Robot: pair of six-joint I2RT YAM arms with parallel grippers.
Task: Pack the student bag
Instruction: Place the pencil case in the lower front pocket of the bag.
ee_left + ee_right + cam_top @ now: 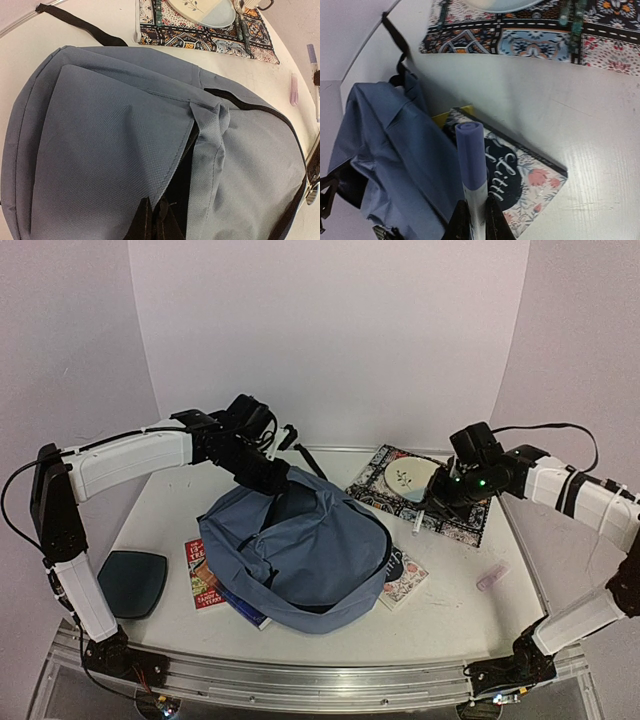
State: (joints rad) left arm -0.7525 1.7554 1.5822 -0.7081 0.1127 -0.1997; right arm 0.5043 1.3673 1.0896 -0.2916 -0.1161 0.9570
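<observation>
The student bag (300,565), slate-blue with a black zipper, lies in the middle of the table with its main opening gaping. My left gripper (272,478) is at its far edge. In the left wrist view the fingers (145,222) are shut on the fabric edge beside the dark opening of the bag (115,140). My right gripper (428,512) hangs to the bag's right, above the table. It is shut on a white marker with a purple cap (471,155), gripper (477,217), which points toward a floral book (530,175) and the bag (385,145).
A patterned placemat (462,520) with a pale plate (410,478) lies at the back right. A red book (203,575) and a blue one (245,610) stick out from under the bag's left side, the floral book (403,578) from its right. There is a dark teal pad (132,582) at the left and a small pink item (492,577) at the right.
</observation>
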